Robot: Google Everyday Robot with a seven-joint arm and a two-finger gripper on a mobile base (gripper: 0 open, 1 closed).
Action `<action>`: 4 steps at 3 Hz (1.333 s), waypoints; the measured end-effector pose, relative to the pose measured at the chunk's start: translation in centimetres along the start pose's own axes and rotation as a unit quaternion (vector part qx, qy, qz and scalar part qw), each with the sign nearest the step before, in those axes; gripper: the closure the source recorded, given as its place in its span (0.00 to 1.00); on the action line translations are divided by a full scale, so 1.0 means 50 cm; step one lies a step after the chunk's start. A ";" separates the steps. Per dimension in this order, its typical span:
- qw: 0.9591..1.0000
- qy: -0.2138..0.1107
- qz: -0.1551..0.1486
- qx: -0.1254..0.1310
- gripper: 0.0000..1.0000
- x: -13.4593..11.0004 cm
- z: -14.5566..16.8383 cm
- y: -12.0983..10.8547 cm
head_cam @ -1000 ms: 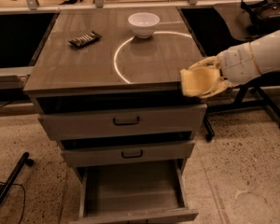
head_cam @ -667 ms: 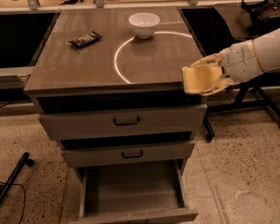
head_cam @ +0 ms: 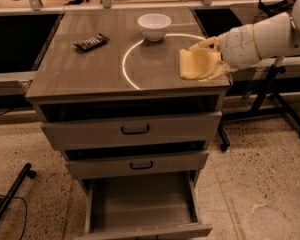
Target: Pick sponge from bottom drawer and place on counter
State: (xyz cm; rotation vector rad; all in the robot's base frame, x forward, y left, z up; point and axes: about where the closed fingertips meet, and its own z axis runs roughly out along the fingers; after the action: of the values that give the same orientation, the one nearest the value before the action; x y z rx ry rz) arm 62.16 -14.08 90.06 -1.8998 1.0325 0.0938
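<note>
- Camera view: the gripper [head_cam: 206, 61] is clamped on the sponge [head_cam: 192, 65] above the counter's [head_cam: 90, 69] right near corner; the drawer [head_cam: 140, 206] stands open.
- Risk: released this near the edge, the sponge could tip off.
- Unclear: whether the sponge touches the counter; the arm is cut off at the right.

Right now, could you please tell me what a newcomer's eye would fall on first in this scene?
The pale-yellow sponge stands out first, held in the jaws of the gripper over the front right corner of the counter. Next comes the bright curved light arc on that counter, with a white bowl at its far edge. Below, the bottom drawer stands pulled open.
</note>
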 end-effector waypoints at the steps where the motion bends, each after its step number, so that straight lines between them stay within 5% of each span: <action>1: 0.999 0.009 0.037 0.026 1.00 0.000 0.022 -0.071; 3: 0.991 0.030 0.132 0.005 1.00 0.055 0.098 -0.143; 4: 0.987 0.037 0.155 -0.005 1.00 0.079 0.124 -0.165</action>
State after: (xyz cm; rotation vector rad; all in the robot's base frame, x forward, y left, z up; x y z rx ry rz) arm 72.45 -10.11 90.56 -1.7483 1.3754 0.2078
